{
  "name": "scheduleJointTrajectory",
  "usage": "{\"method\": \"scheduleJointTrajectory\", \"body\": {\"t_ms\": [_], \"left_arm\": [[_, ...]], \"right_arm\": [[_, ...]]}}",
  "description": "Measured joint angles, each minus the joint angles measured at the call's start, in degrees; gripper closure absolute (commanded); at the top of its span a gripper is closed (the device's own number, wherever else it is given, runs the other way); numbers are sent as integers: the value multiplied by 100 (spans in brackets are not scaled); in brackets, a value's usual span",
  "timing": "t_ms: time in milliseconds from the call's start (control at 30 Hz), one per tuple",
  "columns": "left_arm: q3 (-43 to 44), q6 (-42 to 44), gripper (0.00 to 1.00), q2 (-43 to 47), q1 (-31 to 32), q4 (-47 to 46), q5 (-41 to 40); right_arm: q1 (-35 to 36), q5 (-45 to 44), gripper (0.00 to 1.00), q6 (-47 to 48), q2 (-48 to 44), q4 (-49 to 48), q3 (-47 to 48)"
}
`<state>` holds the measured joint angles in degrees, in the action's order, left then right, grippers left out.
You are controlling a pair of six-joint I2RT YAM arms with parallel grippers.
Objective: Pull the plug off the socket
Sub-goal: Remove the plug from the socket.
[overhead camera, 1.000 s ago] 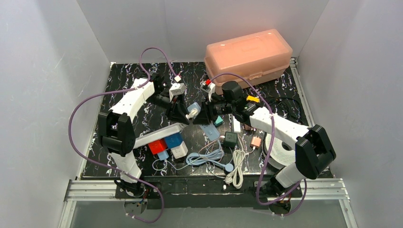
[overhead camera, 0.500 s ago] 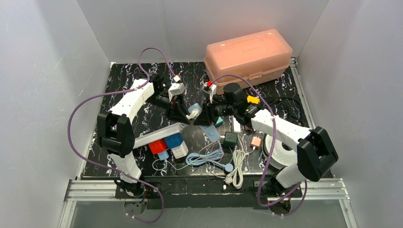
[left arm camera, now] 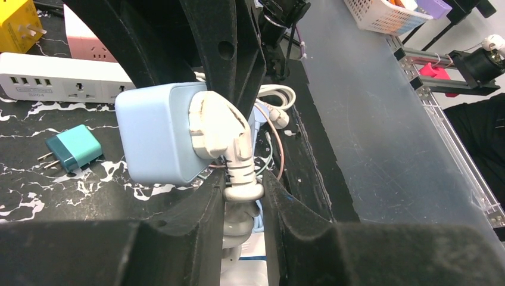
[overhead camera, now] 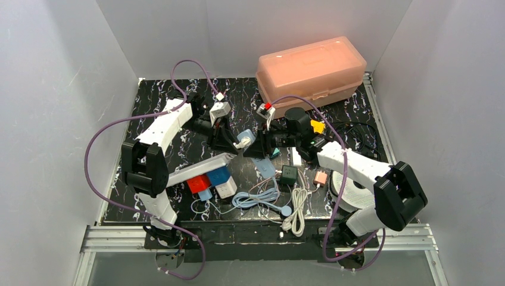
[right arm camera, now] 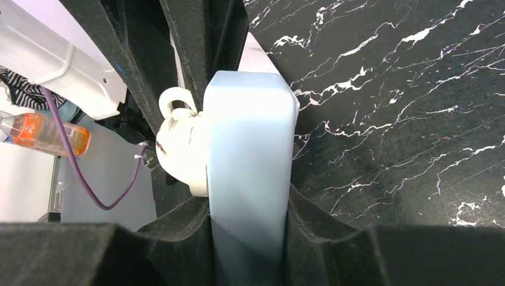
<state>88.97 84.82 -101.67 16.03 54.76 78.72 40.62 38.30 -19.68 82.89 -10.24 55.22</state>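
Observation:
A light-blue socket block (overhead camera: pixel 249 137) hangs above the mat between the two arms. A white plug (overhead camera: pixel 240 143) sits seated in its side. In the left wrist view the plug (left arm camera: pixel 217 122) lies flush against the socket (left arm camera: pixel 158 134), and my left gripper (left arm camera: pixel 243 192) is shut on the plug's ribbed neck where the cable leaves. In the right wrist view my right gripper (right arm camera: pixel 250 208) is shut on the socket (right arm camera: pixel 250 149), with the plug (right arm camera: pixel 181 152) on its left face.
A pink lidded box (overhead camera: pixel 311 68) stands at the back right. A white power strip (left arm camera: pixel 59 83), a teal adapter (left arm camera: pixel 74 148) and a yellow plug (left arm camera: pixel 18 24) lie on the mat. Coiled cables (overhead camera: pixel 262 196), coloured blocks (overhead camera: pixel 208 179) and a white basket (overhead camera: pixel 351 187) are near the front.
My left jaws have narrowed onto the plug's neck. The right arm has shifted slightly to the right. Plug and socket are still joined.

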Motion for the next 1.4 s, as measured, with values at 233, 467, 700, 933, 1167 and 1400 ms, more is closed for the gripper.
{"method": "scheduleJointTrajectory", "body": {"t_ms": [233, 467, 700, 933, 1167, 1400], "left_arm": [[0, 0, 100, 2, -2, 0, 55], [-20, 22, 100, 114, -9, 0, 186], [-122, 20, 100, 378, 33, -2, 138], [-415, 129, 100, 415, 76, -7, 278], [-411, 146, 100, 415, 162, -9, 264], [-297, 50, 100, 415, 225, -11, 146]], "right_arm": [[-28, 55, 87, -142, -17, -181, -70], [-153, 299, 94, -361, 50, -345, -72], [-166, 605, 95, -415, 271, -557, 35], [-155, 684, 99, -299, 291, -339, 59], [-127, 426, 99, -195, 166, -83, 57], [-114, 278, 99, -144, 72, -55, -11]]}}
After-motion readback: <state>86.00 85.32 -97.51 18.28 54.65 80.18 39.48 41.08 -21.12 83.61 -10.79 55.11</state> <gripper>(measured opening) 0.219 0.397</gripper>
